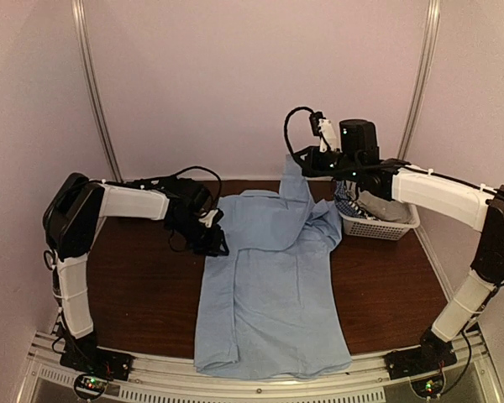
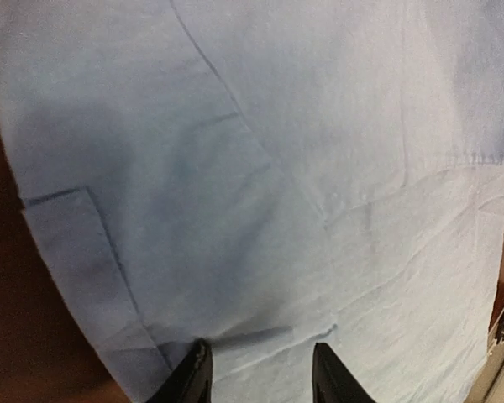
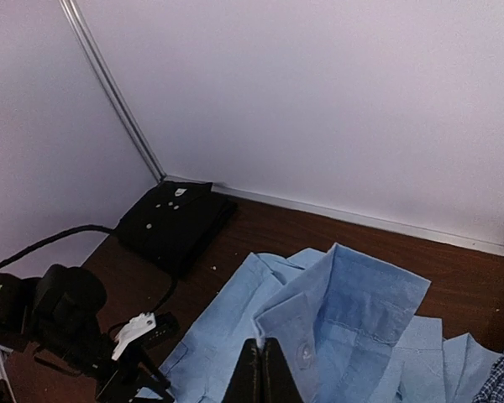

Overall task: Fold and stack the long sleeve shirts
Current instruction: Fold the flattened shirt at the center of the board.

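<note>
A light blue long sleeve shirt lies spread down the middle of the brown table. My right gripper is shut on its sleeve cuff, holding it up above the shirt's collar end; the fingers are pressed together at the cuff's edge. My left gripper hovers at the shirt's left edge, open, with blue cloth beneath it and nothing between its fingertips. A black long sleeve shirt lies folded at the far left corner by the wall.
A white lattice basket holding plaid and grey cloth stands at the back right, just below my right arm. Walls close in the table at the back and sides. The shirt's hem reaches the near edge.
</note>
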You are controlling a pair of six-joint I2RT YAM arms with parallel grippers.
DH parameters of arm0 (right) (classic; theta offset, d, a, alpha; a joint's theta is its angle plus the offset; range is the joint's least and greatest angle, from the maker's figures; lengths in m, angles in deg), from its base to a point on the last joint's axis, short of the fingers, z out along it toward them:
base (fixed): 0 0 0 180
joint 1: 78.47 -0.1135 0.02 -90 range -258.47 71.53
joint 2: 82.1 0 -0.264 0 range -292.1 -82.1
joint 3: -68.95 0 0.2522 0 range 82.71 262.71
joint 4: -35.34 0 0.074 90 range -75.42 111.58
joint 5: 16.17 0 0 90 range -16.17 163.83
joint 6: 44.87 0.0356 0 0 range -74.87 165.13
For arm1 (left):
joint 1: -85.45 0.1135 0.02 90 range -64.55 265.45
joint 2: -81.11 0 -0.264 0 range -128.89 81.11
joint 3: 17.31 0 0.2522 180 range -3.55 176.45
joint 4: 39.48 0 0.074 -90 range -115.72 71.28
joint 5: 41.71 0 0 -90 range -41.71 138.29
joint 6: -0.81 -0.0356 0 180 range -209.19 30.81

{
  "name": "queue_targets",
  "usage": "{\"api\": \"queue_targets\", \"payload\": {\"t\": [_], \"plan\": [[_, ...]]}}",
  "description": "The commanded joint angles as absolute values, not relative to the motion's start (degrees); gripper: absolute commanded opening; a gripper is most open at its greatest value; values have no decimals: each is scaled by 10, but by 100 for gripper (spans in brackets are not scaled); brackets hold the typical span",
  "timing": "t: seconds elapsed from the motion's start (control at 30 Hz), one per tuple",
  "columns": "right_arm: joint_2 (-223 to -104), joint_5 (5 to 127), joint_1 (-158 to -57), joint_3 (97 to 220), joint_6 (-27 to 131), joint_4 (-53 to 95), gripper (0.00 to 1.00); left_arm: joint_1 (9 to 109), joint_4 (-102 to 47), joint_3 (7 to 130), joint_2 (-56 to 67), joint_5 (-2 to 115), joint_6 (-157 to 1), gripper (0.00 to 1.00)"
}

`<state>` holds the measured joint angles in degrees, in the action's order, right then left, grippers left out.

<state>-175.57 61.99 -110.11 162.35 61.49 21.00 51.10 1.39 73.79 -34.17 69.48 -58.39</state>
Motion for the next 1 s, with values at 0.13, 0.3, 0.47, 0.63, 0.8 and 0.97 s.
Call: {"api": "queue_targets", "payload": {"t": [0.13,0.3,0.47,0.63,0.8,0.97], "plan": [[-1770,511,-1224,1559,592,266,0,555,-25,736,-290,686,-568,42],[-1790,471,-1308,1505,601,310,0,572,-23,668,-224,679,-558,42],[-1806,442,-1357,1455,636,357,0,573,-29,599,-168,694,-557,43],[-1824,458,-1391,1442,632,343,0,572,-28,561,-131,724,-569,43],[-1826,473,-1408,1427,614,304,0,566,-23,532,-101,746,-575,45],[-1805,473,-1420,1387,613,287,17,524,-23,518,-84,781,-591,51]]}}
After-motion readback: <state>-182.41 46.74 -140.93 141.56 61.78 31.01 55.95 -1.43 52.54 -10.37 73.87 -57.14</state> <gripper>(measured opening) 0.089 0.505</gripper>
